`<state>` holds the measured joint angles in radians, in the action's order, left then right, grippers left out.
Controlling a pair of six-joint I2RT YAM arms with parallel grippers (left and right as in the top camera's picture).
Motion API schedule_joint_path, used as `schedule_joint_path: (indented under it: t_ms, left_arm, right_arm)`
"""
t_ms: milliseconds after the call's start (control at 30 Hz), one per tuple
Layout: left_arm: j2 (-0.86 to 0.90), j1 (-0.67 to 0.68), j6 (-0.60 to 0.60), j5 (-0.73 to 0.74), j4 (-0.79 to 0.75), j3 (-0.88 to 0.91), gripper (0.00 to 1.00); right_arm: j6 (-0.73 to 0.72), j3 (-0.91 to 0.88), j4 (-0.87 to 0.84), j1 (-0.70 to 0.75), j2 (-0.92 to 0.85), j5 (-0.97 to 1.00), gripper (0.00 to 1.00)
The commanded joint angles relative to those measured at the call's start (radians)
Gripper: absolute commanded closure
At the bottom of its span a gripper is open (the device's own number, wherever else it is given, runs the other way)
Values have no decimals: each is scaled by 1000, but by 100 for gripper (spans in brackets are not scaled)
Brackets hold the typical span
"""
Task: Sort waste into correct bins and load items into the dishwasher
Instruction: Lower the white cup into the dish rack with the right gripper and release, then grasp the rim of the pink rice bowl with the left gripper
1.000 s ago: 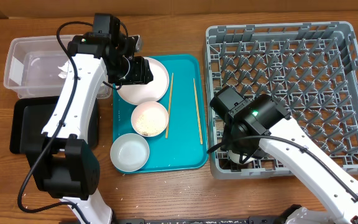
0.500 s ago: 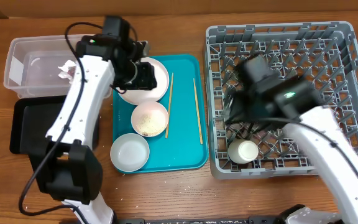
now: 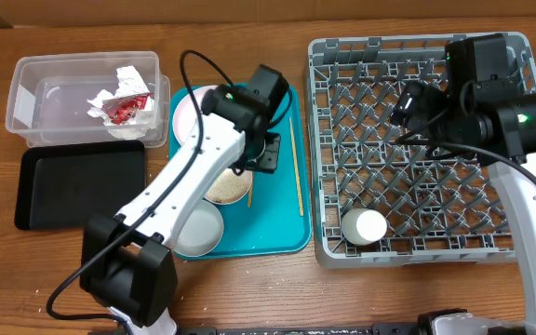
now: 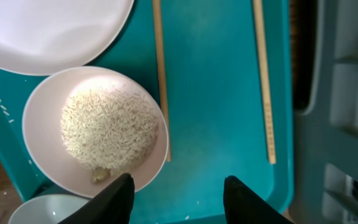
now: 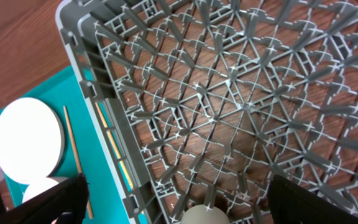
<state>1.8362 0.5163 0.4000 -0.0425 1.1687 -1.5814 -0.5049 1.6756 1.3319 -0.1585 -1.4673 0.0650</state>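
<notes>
**Two arms have shifted: the cup is racked and the left claw sits over the rice bowl**

Over the last second your right arm has come up from the lower-left corner of the dish rack (image 3: 473, 200) to its upper part. It left the white cup (image 3: 364, 226) standing alone on the lattice floor near that corner. The right claw (image 5: 178, 186) has spread wide and holds nothing, so I judge that item loaded.

Your left arm has swung off the upper-left area and towards the middle of the frame. The clear tub (image 3: 26, 102) at upper left is uncovered, with the red wrapper (image 3: 128, 109) and the crumpled napkin (image 3: 108, 90) lying inside it. The black tray (image 3: 73, 186) below the tub looks bare.

The left claw (image 4: 178, 183) now hangs over the teal tray (image 4: 216, 93). It is partly open and empty, with one finger at the edge of the rice bowl (image 4: 42, 143). The rice (image 4: 107, 127) is heaped in that bowl.

The plate (image 4: 48, 31), the two chopsticks (image 4: 263, 81) and the empty bowl (image 3: 203, 237) are not yet loaded. All of them rest on the teal tray.

I judge the paper and wrapper sorted, and the rice next. It needs tipping out before its bowl can follow the cup.
</notes>
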Motion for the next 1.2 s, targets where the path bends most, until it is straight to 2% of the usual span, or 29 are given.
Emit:
schedule_joint_path:
  t_ms: [0,300,433,667,967,1167]
  left_arm:
    - [-23,14,80,-61,-53,87,52]
    - [-18,14,74,-61,-243,258,56]
    - [-7,14,50,-44,-296,312,61]
    - [-3,14,28,-43,-329,325,78]
    - [10,14,27,-42,-381,374,81]
    - [13,14,27,-33,-380,375,95]
  right_arm:
    - [43,18,-1,-1,-15,-6,7]
    - [68,14,0,-1,-17,-6,7]
    - [68,14,0,-1,-17,-6,7]
    - [68,14,-4,-1,-17,-6,7]
    - [68,14,-5,-1,-17,-4,7]
    - [68,14,-19,-1,-17,1,7]
